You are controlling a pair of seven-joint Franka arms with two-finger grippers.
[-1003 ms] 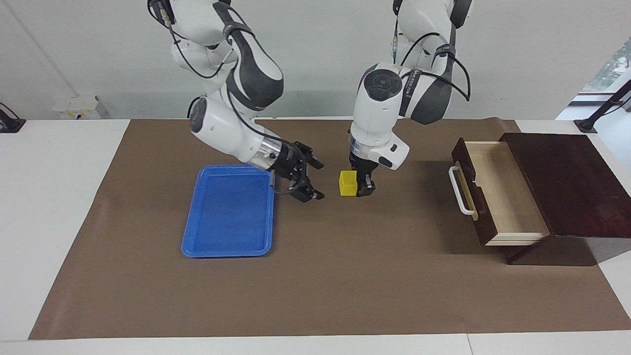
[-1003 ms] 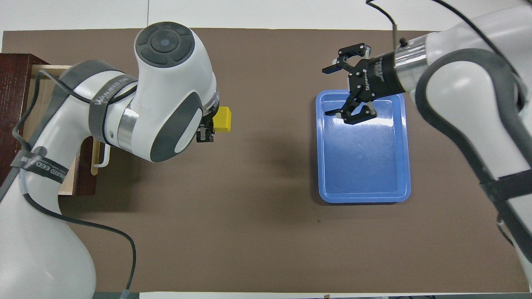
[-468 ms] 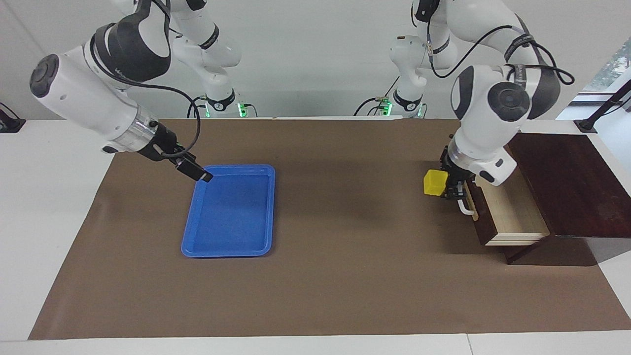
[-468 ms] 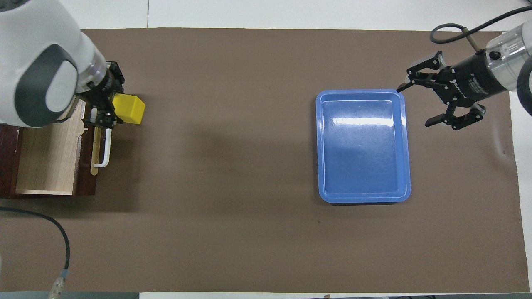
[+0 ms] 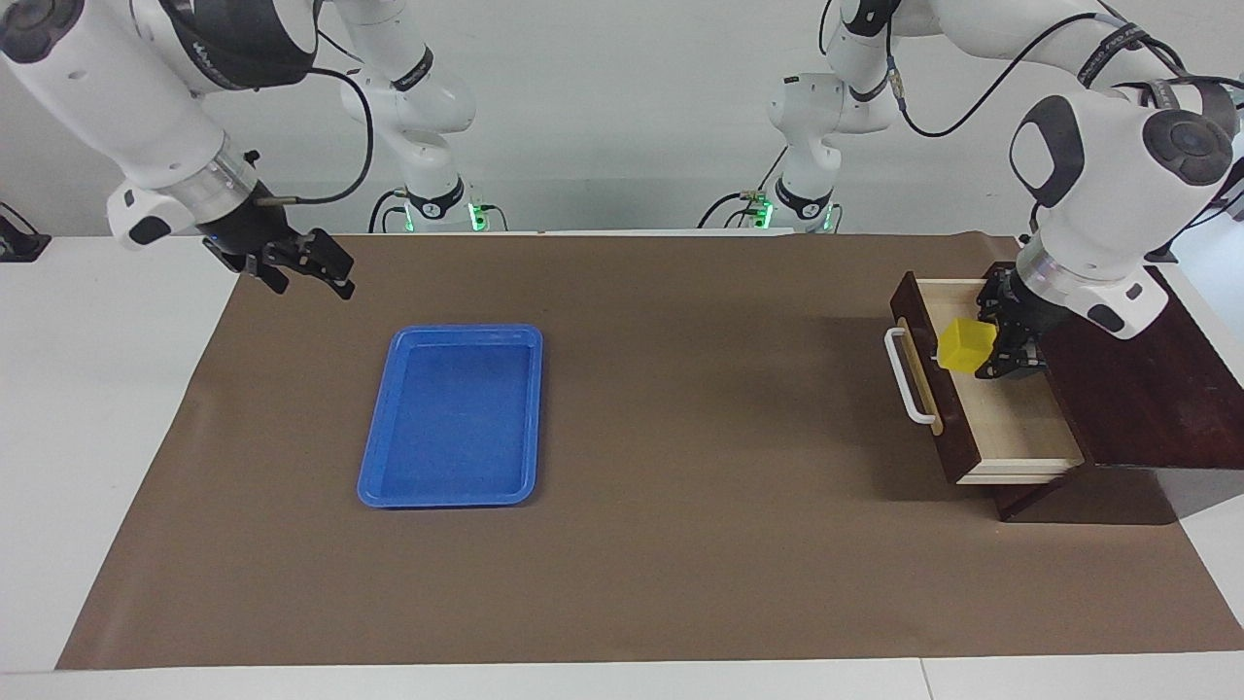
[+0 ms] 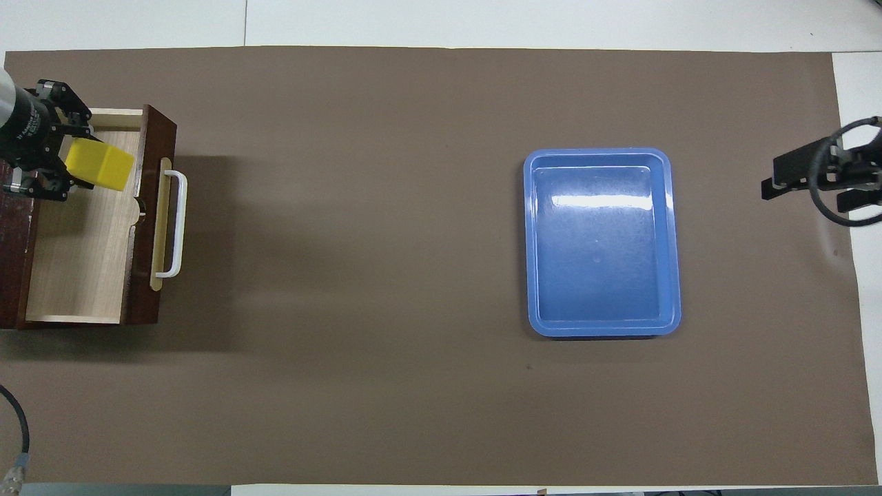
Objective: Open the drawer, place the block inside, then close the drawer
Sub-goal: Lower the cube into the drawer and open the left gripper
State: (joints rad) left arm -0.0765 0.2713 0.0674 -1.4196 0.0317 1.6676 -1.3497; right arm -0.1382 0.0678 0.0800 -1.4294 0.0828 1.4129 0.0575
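The block (image 5: 966,346) is gripped by the left gripper (image 5: 1006,342) and held over the pulled-out drawer (image 5: 1011,418) at the table's left-arm end, so it can be released inside (handle kept clear for closing); the right gripper (image 5: 292,261) is held open, waiting near the blue tray (image 5: 452,491)

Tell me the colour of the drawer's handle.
White: a white bar handle on a tan strip across the dark brown drawer front, clearest in the overhead view.
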